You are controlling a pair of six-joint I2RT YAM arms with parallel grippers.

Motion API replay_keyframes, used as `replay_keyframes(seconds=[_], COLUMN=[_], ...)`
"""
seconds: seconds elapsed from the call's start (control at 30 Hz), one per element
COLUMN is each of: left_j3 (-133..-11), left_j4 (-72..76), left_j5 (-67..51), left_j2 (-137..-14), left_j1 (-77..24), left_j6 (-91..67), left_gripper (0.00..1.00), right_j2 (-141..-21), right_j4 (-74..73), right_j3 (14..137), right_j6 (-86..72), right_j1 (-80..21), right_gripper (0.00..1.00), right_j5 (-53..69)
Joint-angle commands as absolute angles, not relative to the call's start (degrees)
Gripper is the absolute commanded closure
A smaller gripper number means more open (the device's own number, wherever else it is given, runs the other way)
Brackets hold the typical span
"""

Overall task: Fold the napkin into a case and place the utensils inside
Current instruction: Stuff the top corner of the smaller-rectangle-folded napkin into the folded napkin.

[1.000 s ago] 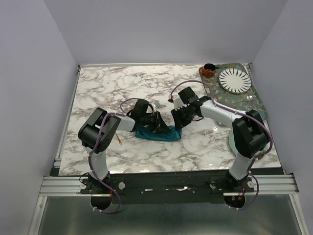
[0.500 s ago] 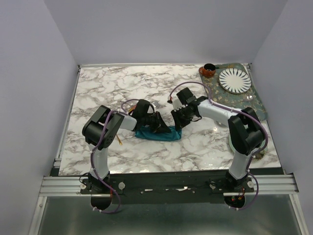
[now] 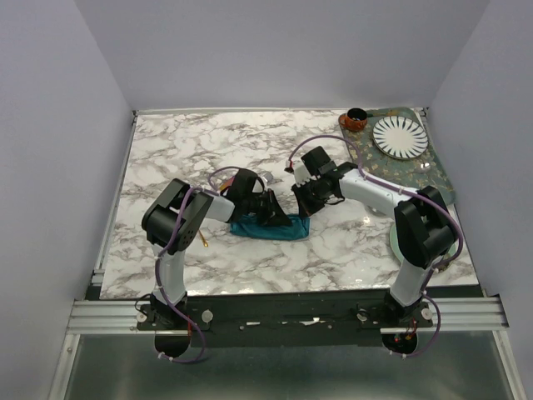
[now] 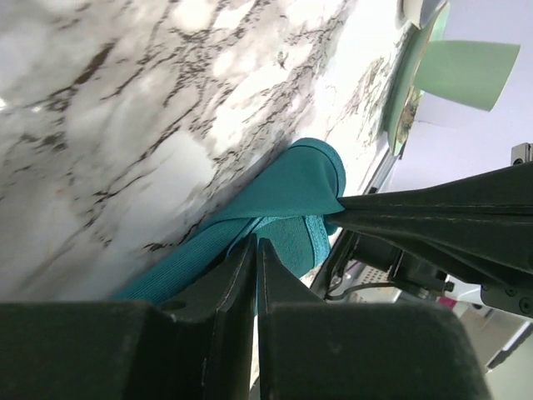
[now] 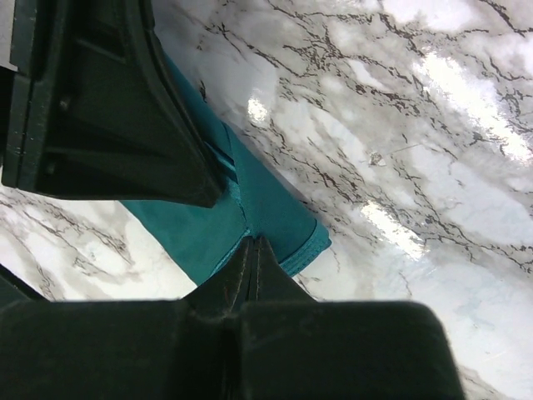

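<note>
Napkin [image 3: 260,229]: teal, bunched into a narrow strip, lying mid-table [image 3: 200,150] between your two arms. Your left gripper [image 4: 256,243] is clenched on its folded cloth. Your right gripper [image 5: 252,242] is likewise clenched on its edge, facing the left.

The white-and-black left arm [image 3: 176,221] and right arm [image 3: 376,191] rose from the near desk edge, elbows bent, forearms angled inward toward each other. The left gripper [image 3: 273,213] and right gripper [image 3: 300,205] sat low, tips nearly meeting, each with its jaws pressed together on a fold of the soft teal cloth napkin [image 4: 310,179].
</note>
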State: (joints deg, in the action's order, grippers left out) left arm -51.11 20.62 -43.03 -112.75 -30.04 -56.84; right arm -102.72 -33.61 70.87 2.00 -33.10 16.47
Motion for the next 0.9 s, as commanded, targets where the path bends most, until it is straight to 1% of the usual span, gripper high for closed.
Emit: replay_keyframes(seconds=[0.0, 0.17, 0.27, 0.6, 0.87], left_j3=[-51.95, -48.61, -48.95, -52.38, -54.14], left_j4=[22.76, 30.3, 30.67, 31.2, 31.29], left_j5=[-41.75, -44.9, -44.91, -42.89, -41.84], left_j2=[-110.23, -107.23, -106.87, -116.01, -119.53], left_j1=[-31.2, -31.46, -32.78, -34.19, -34.19], left_j6=[-52.56, -58.17, -58.45, -62.22, -61.62], left_gripper=[0.85, 0.88, 0.89, 0.94, 0.95], right_j2=[-101.69, -101.95, -101.95, -101.25, -100.72], right_j4=[-34.98, -34.98, -34.89, -34.37, -34.19], right_j3=[69.26, 69.52, 69.61, 69.08, 67.42], right_j6=[2.38, 2.55, 2.72, 2.02, 1.85], right_j1=[-33.92, -33.92, -33.84, -33.92, -33.84], right_gripper=[0.99, 0.99, 0.99, 0.99, 0.99], right_j5=[18.54, 17.14, 16.35, 16.61, 16.87])
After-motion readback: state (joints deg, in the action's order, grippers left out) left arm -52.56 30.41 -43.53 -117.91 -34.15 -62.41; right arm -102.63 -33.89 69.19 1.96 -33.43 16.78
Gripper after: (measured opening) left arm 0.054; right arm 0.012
